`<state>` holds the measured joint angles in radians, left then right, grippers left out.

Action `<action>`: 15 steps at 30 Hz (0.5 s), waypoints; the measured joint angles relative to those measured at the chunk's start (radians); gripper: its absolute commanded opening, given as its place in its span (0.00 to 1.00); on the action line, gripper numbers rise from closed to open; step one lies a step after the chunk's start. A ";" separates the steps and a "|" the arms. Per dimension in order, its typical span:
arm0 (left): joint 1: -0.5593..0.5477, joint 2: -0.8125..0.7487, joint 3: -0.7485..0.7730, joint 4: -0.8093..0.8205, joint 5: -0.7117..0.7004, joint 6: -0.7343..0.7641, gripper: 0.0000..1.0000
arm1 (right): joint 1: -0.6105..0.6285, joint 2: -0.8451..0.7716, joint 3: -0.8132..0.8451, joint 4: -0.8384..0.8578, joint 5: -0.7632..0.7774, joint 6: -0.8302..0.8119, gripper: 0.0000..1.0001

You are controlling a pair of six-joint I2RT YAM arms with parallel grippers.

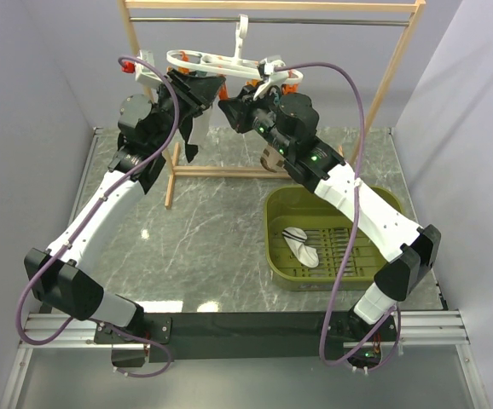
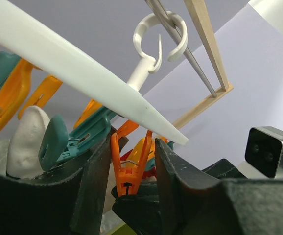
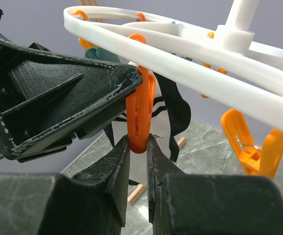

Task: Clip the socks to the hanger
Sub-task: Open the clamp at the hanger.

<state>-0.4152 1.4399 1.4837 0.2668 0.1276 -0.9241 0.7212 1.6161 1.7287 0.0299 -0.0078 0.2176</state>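
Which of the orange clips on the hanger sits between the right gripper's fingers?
The middle orange clip, hanging from the near bar of the hanger, its lower end pinched by the right gripper. The outer orange clip, farther right, hangs free.

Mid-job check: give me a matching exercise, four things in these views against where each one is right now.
Things:
1. striped white sock
2. hanger hook
3. orange clip
4. black sock

Places:
A. pinched between the fingertips of the right gripper
B. hanging below the hanger's rail
C. lying in the green tray
D. looped over the metal rod

Pairs: 1-C, 2-D, 3-A, 4-B
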 measured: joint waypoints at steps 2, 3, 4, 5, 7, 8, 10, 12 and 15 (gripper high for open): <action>0.000 0.000 0.000 0.005 0.006 0.010 0.47 | 0.000 0.000 0.005 -0.005 0.000 -0.006 0.06; 0.000 0.000 0.000 0.006 0.009 0.017 0.47 | 0.000 0.000 0.006 -0.006 0.000 -0.008 0.06; 0.000 0.000 0.000 0.007 0.011 0.021 0.47 | 0.000 0.000 0.007 -0.006 0.000 -0.011 0.06; 0.000 0.000 0.000 0.008 0.012 0.023 0.46 | 0.000 0.000 0.007 -0.006 -0.001 -0.015 0.06; 0.000 0.000 0.000 0.008 0.015 0.025 0.46 | 0.000 0.000 0.007 -0.008 -0.001 -0.020 0.06; 0.000 0.000 0.000 0.008 0.016 0.024 0.45 | 0.000 0.000 0.007 -0.008 -0.001 -0.022 0.06; 0.000 0.000 0.000 0.010 0.016 0.024 0.42 | 0.000 0.000 0.008 -0.008 -0.001 -0.026 0.06; 0.001 0.001 0.000 0.013 0.016 0.023 0.38 | 0.000 0.000 0.014 -0.011 -0.003 -0.029 0.06; 0.002 0.003 0.000 0.021 0.017 0.021 0.28 | 0.000 0.000 0.022 -0.022 -0.002 -0.034 0.06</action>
<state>-0.4137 1.4429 1.4837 0.2874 0.1448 -0.9028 0.7212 1.6161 1.7504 0.0078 -0.0093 0.1841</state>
